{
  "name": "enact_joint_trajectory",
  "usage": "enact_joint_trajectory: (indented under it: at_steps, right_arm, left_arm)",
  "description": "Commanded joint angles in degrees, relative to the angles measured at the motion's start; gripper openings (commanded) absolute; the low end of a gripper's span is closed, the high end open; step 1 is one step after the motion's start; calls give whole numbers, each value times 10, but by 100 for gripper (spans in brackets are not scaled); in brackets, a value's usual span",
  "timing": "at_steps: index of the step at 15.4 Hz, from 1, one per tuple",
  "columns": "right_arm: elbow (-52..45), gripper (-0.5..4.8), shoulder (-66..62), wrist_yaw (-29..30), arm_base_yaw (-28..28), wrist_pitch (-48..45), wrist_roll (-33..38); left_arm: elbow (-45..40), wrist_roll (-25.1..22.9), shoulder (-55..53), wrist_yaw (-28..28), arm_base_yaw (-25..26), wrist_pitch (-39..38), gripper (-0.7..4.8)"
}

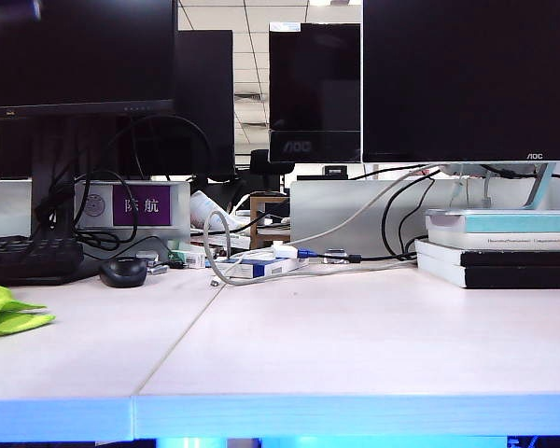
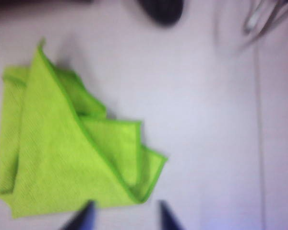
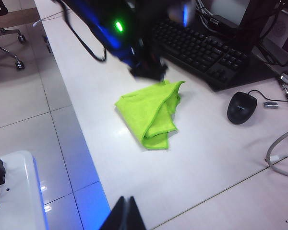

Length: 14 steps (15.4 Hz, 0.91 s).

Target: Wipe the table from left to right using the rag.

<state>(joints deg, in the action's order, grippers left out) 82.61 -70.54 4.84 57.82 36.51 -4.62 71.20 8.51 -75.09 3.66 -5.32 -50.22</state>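
The lime-green rag [image 1: 9, 308] lies crumpled and folded on the table [image 1: 355, 355] at its far left. From above, my left gripper [image 2: 126, 213] hovers at the rag's [image 2: 62, 153] near edge, open, its two dark fingertips apart with only bare table between them. The right wrist view shows my left arm [image 3: 134, 43] over the rag [image 3: 151, 112]. My right gripper [image 3: 127, 211] is shut and empty near the table's front edge, well away from the rag. Neither gripper shows in the exterior view.
A black keyboard [image 3: 201, 48] and a black mouse [image 3: 241, 108] sit behind the rag. Cables and small boxes [image 1: 261, 261] clutter the back middle, and stacked books [image 1: 504, 247] stand at the back right under monitors. A thin seam [image 1: 182, 336] splits the table.
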Motion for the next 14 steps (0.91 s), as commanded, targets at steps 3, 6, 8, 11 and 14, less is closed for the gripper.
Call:
enact_joint_trajectory:
  at_steps: [3, 6, 8, 11, 14]
  right_arm:
    - [4, -6, 2, 17, 1, -7, -3]
    - [4, -6, 1, 17, 1, -8, -3]
    - [3, -6, 1, 17, 1, -8, -3]
    - [3, -6, 1, 17, 1, -7, -3]
    - [3, -6, 1, 17, 1, -7, -3]
  left_arm:
    - [2, -6, -82, -48, 18, -12, 161]
    - [2, -6, -122, -51, 46, -13, 161]
    - [1, -6, -174, -51, 67, 13, 161]
    - [1, -5, -194, -50, 67, 39, 161]
    - [1, -6, -228, -50, 67, 49, 161]
